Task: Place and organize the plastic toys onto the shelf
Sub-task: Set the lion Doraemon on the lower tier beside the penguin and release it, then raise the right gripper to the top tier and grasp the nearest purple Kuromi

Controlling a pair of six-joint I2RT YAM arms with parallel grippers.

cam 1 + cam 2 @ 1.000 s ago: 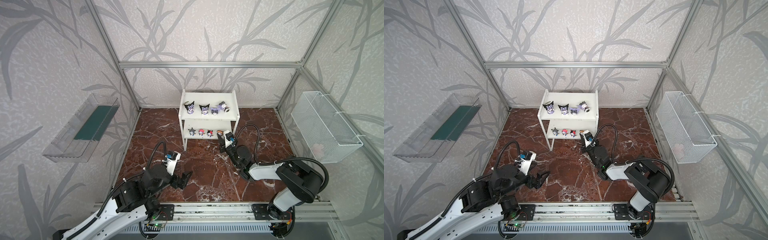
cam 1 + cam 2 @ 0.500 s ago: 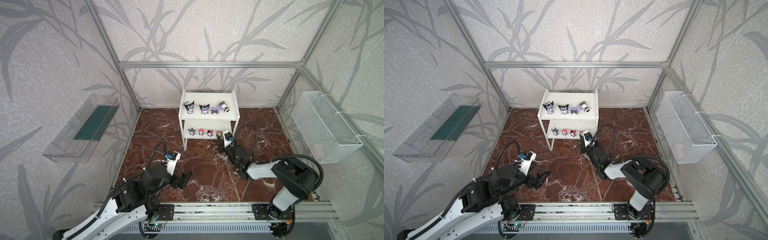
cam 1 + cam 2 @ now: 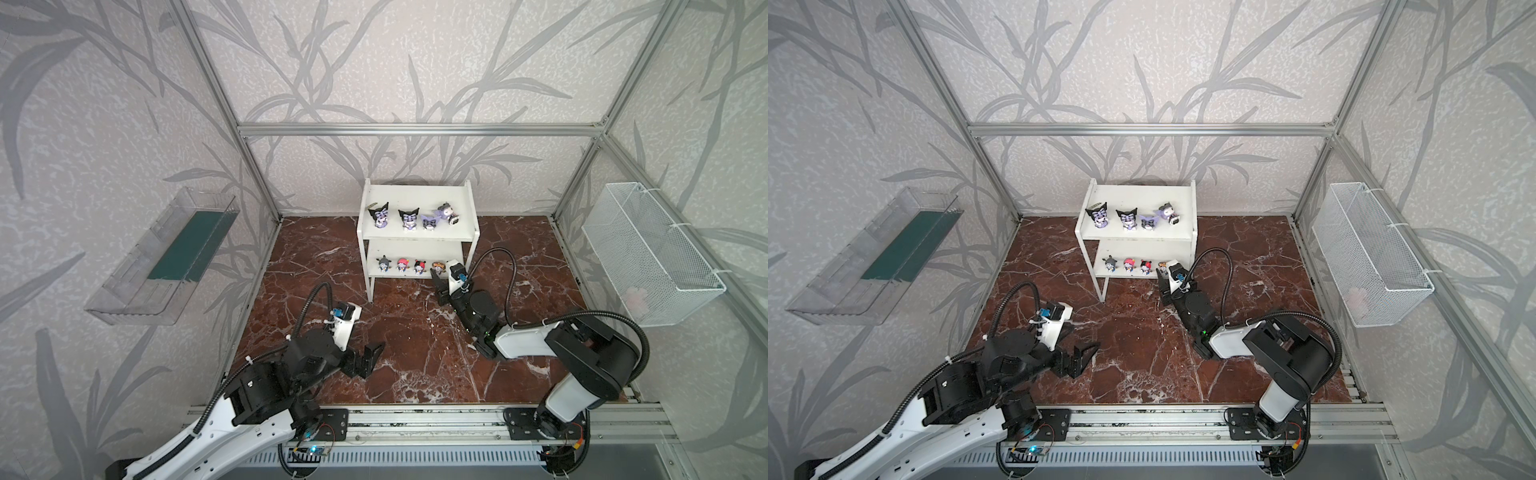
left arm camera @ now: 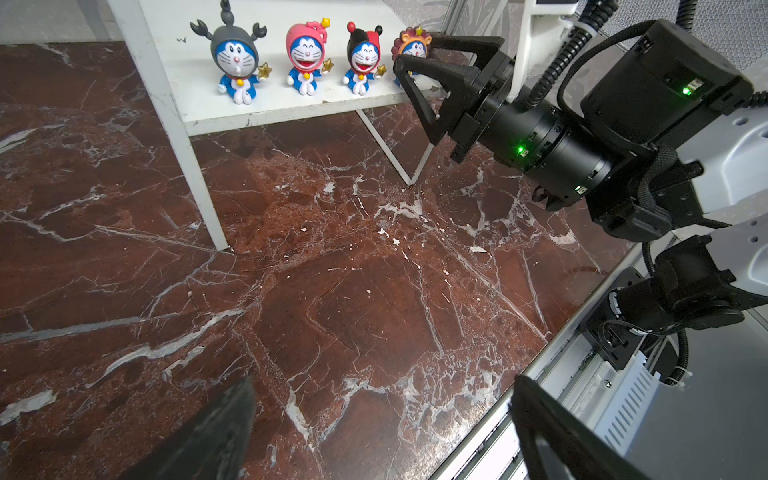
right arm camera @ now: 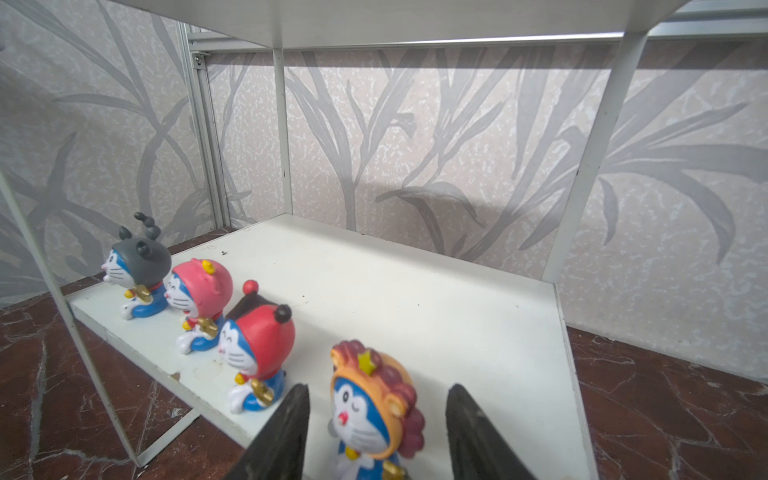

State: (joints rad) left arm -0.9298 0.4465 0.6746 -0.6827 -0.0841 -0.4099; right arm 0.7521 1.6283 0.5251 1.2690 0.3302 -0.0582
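Your right gripper, jaws released either side of the orange-maned toy on the shelf's lower board, right end, your left gripper well out front of the shelf, jaws wide apart.

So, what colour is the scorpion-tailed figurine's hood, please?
Dark grey hood; clearest in the left wrist view.

Shelf: white, two tiers. Top tier: four pointed-eared figurines, black or lavender, in a row. Lower tier: grey figurine, pink figurine, black-red figurine, orange figurine, upright along front edge.
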